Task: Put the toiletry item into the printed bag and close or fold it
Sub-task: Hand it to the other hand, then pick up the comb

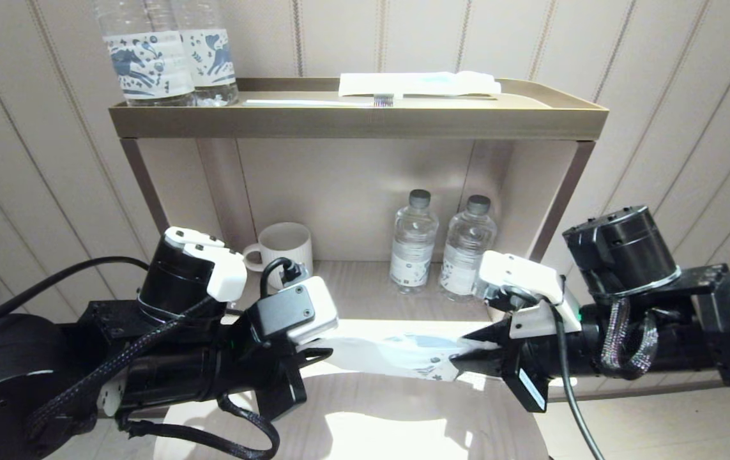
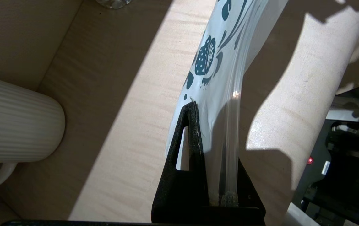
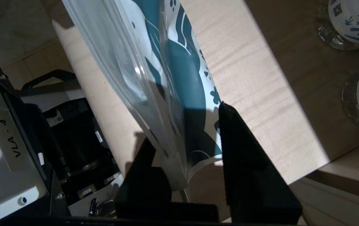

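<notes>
The printed bag [image 1: 396, 354] hangs stretched between my two grippers, just above the sunlit wooden shelf surface [image 1: 365, 415]. My left gripper [image 1: 323, 354] is shut on its plain white end [image 2: 220, 78], where a clear strip runs along one edge. My right gripper [image 1: 470, 350] stands open with the blue-printed end [image 3: 166, 62] lying between its spread fingers, and one fingertip [image 3: 226, 119] touches the bag's edge. A clear toothbrush [image 1: 313, 102] and a white packet with a light-blue stripe [image 1: 419, 83] lie on the top tray [image 1: 358, 122]. I cannot tell whether anything is inside the bag.
A ribbed white mug [image 1: 285, 246] stands at the back left of the lower shelf, close behind my left wrist. Two small water bottles [image 1: 414, 239] stand at the back right. Two large bottles [image 1: 147, 57] stand on the top tray's left. Side walls enclose the shelf.
</notes>
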Robot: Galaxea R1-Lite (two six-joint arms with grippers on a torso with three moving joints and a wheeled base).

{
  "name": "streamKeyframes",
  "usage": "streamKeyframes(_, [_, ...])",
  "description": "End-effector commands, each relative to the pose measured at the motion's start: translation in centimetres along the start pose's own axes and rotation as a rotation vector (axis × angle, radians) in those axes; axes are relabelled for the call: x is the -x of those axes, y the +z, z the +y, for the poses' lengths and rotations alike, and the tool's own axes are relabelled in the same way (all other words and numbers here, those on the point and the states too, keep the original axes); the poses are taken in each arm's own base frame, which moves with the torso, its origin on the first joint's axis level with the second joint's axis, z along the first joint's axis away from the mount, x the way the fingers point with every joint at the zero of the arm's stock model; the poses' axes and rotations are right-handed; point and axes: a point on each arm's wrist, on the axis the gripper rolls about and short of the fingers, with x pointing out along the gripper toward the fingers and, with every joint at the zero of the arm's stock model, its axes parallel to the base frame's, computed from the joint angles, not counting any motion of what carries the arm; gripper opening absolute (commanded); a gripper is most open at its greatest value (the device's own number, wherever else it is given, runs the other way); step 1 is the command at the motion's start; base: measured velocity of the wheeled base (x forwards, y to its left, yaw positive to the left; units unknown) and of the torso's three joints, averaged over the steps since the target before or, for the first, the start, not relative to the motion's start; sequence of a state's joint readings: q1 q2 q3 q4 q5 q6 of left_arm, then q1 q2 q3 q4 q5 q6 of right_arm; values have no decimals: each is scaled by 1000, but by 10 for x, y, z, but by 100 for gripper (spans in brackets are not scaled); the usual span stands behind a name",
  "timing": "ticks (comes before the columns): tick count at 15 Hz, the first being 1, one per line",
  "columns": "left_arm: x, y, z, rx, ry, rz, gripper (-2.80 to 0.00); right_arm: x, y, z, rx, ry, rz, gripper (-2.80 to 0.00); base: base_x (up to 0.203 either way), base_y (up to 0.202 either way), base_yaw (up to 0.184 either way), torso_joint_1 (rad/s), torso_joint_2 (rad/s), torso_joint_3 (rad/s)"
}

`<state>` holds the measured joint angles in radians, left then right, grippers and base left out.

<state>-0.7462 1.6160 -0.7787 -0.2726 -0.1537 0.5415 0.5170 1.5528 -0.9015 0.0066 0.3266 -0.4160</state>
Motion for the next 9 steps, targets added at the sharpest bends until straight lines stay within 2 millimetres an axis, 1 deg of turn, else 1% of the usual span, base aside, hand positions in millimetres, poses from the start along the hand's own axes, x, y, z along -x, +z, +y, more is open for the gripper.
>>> streamKeyframes(1, [0,1,0,-4,0,-4,-280,-2,-1,0,0,6,6,0,0,0,0,0,0,0])
streamKeyframes(5, [1,0,0,0,1,-5,-280,5,-2,-1,-6,-11,-3,0,0,0,0,0,0,0])
streamKeyframes(9, [3,1,1,2,6,-12,-280,33,-4,4,-2,-48,-41,0,0,0,0,0,0,0])
